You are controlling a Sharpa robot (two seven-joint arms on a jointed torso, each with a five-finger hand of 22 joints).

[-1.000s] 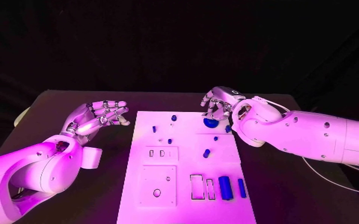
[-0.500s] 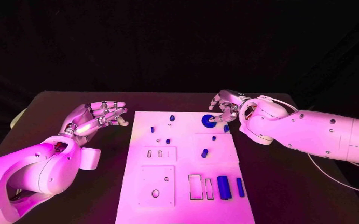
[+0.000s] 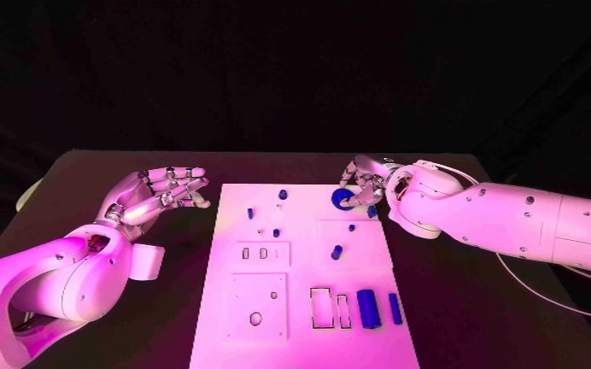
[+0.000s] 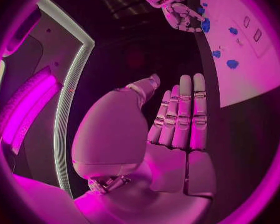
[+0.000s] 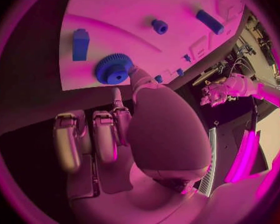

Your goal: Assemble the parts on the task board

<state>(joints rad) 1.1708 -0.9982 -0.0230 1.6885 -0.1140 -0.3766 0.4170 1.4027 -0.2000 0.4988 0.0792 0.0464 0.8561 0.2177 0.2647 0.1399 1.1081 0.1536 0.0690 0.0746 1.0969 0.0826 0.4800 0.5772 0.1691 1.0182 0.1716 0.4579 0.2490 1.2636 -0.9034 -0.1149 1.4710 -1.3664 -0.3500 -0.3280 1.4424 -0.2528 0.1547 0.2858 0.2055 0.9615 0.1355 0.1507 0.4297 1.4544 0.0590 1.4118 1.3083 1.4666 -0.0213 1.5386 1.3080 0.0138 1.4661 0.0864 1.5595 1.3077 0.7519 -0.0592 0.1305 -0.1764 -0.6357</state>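
Note:
The white task board lies in the middle of the table. At its far right corner my right hand pinches a blue toothed gear between thumb and a finger. In the right wrist view the gear sits at the thumb tip, just over the board's edge, beside a blue block. My left hand hovers left of the board, off it, turned on its side, fingers straight and holding nothing; the left wrist view shows that hand bare.
Small blue pegs dot the board's far half, one near its middle. A thick blue cylinder and a thin blue bar lie at the near right beside rectangular slots. Black table surrounds the board.
My right hand's fingers have closed on the gear, and the gear has edged slightly left. The left hand has kept its place.

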